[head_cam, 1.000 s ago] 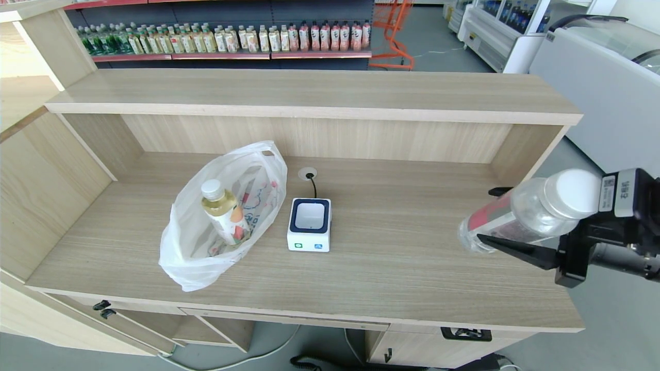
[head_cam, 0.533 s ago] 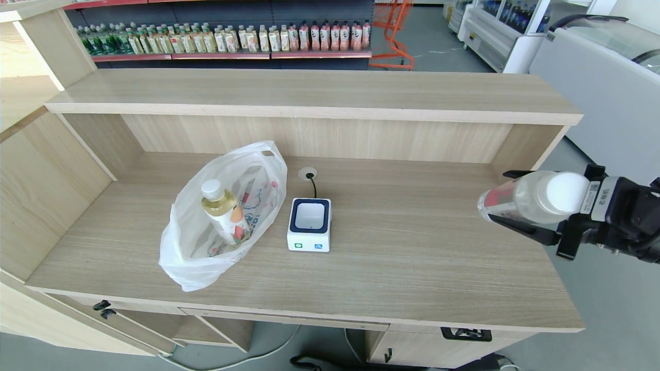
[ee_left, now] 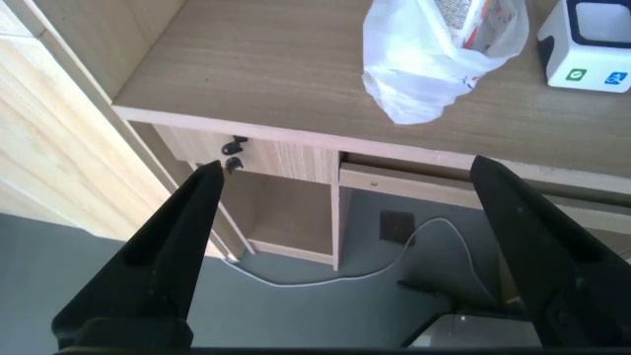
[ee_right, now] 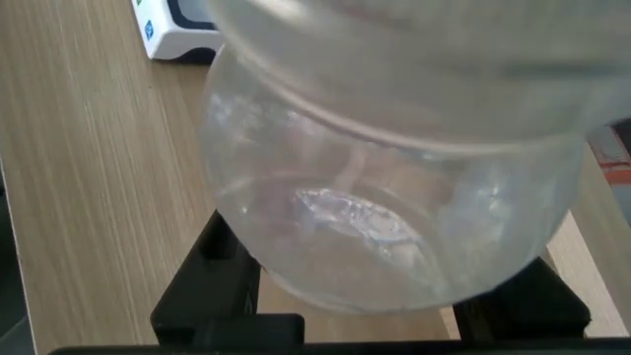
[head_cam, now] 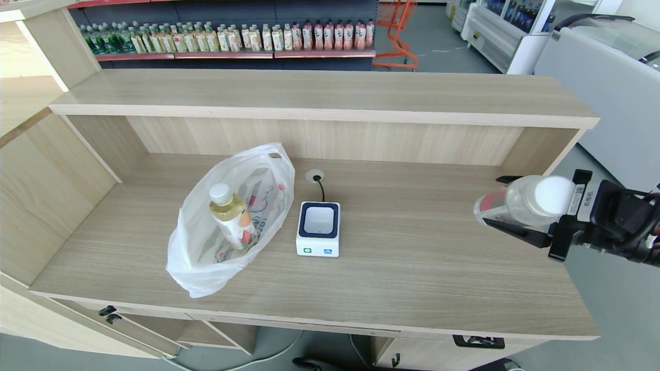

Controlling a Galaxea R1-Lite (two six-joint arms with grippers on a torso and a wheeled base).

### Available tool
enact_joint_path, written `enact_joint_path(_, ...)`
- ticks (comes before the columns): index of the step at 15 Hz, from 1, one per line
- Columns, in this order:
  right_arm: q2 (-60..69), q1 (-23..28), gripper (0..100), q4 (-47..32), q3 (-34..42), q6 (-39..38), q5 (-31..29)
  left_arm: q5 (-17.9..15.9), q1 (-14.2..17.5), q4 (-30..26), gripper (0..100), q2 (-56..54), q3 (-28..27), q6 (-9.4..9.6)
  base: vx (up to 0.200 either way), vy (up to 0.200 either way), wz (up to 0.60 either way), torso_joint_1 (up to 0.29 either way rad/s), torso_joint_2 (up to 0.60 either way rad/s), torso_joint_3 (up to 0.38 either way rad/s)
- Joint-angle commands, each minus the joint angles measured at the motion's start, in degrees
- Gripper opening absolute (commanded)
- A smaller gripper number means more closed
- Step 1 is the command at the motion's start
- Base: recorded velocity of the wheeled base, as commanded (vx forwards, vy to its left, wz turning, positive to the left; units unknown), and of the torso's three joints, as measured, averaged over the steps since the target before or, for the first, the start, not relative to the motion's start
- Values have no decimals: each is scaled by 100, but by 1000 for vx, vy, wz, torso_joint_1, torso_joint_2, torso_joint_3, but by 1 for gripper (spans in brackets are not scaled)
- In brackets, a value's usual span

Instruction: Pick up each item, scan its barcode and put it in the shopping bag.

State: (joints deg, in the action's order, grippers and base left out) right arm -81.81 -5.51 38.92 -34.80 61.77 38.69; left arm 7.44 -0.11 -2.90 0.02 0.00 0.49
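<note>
Bottle (head_cam: pixel 513 205), clear smooth plastic, round white cap (head_cam: pixel 553 194); clamped in right end effector (head_cam: pixel 491 201)

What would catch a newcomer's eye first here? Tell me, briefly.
First, the clear bottle gripped by the right end effector, held in the air over the right end of the counter. Next, the white shopping bag on the counter's left part, with a yellow drink bottle in it, and the small white scanner just to the bag's right.
</note>
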Motion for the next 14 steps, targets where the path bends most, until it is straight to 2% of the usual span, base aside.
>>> enact_joint_path(1,-45,-3,0,10,0,-7,15,3,2,0,100,-2,0,-5,0,200,0,17,17,-12)
enact_joint_path(9,-72,6,0,10,9,-7,182,3,2,0,100,6,0,4,0,200,0,1,2,4)
enact_joint_path(13,-98,-11,0,10,114,2,402,3,2,0,100,6,0,13,0,0,0,0,0,0)
enact_joint_path(14,-177,-29,0,10,105,2,481,3,2,0,100,6,0,13,200,0,0,12,7,-2)
